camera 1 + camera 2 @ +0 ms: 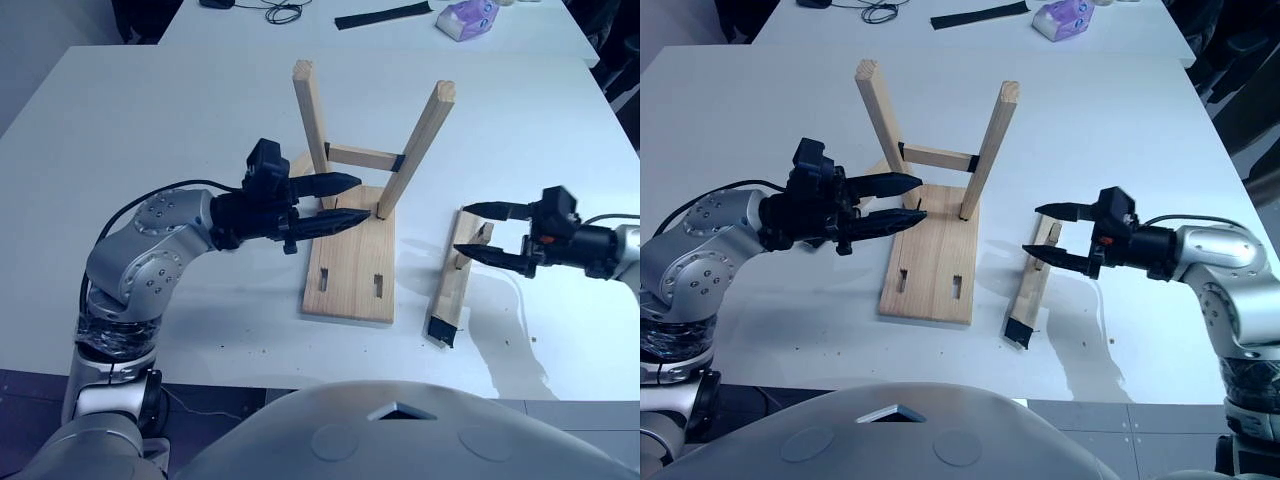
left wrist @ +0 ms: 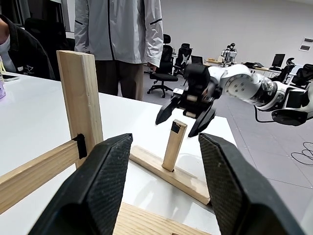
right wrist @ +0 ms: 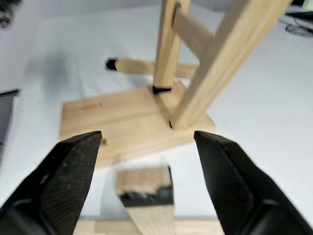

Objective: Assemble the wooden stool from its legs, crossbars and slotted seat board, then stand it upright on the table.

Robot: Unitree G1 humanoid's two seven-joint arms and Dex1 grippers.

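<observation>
Wooden seat board [image 1: 350, 275] is lying on the counter [image 1: 150, 130], two legs [image 1: 415, 150] standing in it. Right claw [image 1: 461, 228] is gaping around the stub [image 1: 1052, 238] of the loose leg [image 1: 1030, 295]; a skewed squeeze could flip it. Left claw [image 1: 360, 198] is gaping, crowding those legs.

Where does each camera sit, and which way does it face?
Left eye view: on the head, looking down at the seat board; left gripper and right gripper show.
Right eye view: same head, same scene.
Left wrist view: behind the left gripper's fingers, facing the right gripper.
Right wrist view: behind its fingers, facing the standing legs.
Both wrist views share the loose leg piece.
</observation>
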